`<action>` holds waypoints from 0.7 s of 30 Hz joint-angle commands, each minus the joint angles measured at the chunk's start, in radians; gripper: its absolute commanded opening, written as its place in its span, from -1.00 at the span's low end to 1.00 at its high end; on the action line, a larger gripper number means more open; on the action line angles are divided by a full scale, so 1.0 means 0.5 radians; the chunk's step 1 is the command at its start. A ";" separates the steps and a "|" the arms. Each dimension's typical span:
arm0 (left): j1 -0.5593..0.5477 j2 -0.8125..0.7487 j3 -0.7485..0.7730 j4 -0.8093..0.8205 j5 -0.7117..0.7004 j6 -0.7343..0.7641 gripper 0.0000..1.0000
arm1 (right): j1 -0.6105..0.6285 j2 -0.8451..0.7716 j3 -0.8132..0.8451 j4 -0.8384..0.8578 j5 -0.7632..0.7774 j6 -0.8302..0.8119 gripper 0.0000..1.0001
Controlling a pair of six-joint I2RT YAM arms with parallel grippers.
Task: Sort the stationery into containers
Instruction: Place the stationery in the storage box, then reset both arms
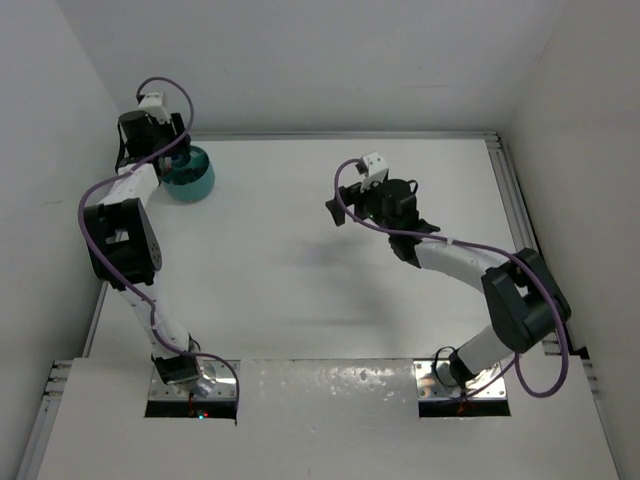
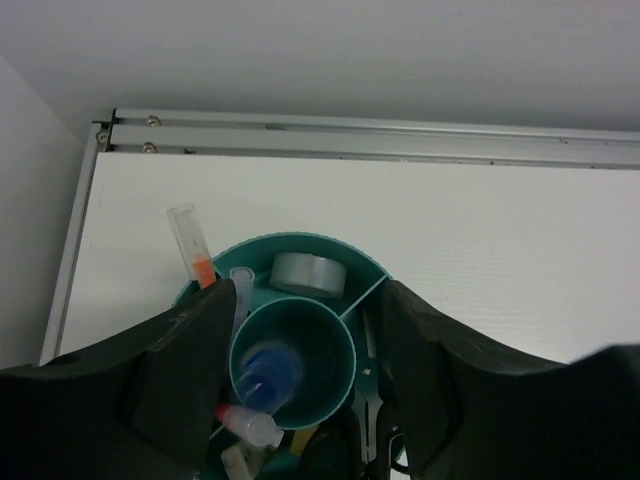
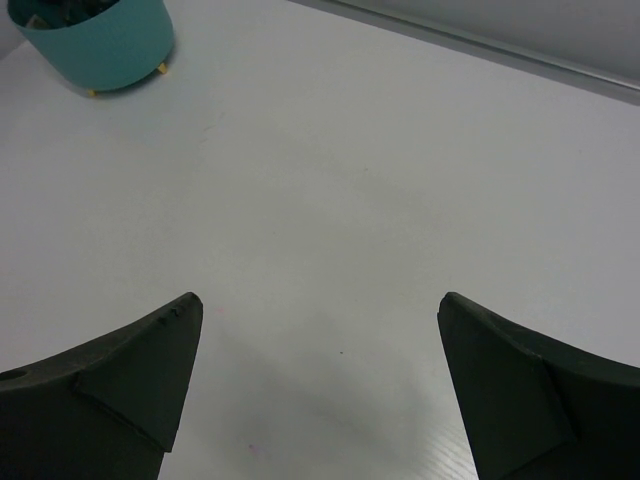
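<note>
My right claw (image 3: 319, 298) hangs over the middle of the desk (image 3: 330, 150). Its two fingers are spread wide and there is nothing between them, only bare white surface beneath. From there the teal pot (image 3: 100, 45) sits well off toward the far left corner.

My left claw (image 2: 310, 292) is stretched out to that corner and hovers right above the pot. Its fingers (image 2: 195, 340) are parted to about the width of the inner cup (image 2: 325, 335), one on each side, and they grip nothing.

A blue-capped bottle (image 2: 265, 372), blurred, lies inside that round inner cup. Just nearer than the cup, in the outer ring, there is a small piece with a red tip (image 2: 240, 422). Beyond the cup, in a far compartment of the outer ring, the tape ring (image 2: 308, 272) lies flat against the outer wall. Left of it a clear tube with an orange band (image 2: 190, 242) stands tilted, its top leaning out past the rim.

Past the pot, a metal rail (image 2: 400, 140) runs along the far edge of the desk.
</note>
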 commanded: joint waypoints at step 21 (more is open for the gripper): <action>0.399 -1.500 -0.291 -1.012 -0.778 0.114 0.59 | -0.394 -0.805 0.190 -2.297 0.587 0.893 0.98</action>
